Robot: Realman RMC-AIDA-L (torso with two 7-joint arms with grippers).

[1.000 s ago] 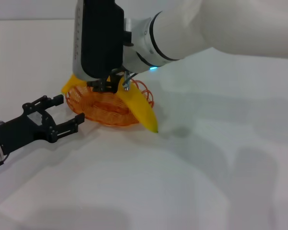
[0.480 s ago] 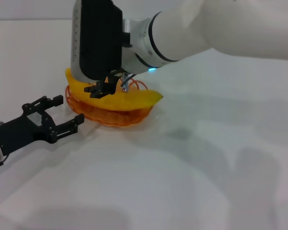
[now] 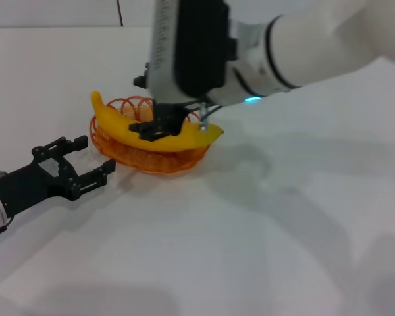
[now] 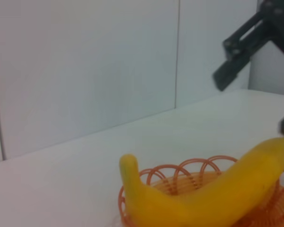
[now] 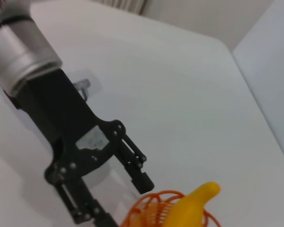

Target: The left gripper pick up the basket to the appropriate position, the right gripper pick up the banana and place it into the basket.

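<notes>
Right tool point(image 3: 159, 126) shifted right, open over banana point(image 3: 151, 133) in basket point(image 3: 151, 158); left tool point(image 3: 85, 161) open; label unreadable.

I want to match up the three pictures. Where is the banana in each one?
Head view: the banana lies across the orange basket, under the right tool.
Left wrist view: the banana fills the lower right, on the basket.
Right wrist view: only one end of the banana shows, at the bottom edge.
Shared landmark: the basket.
</notes>
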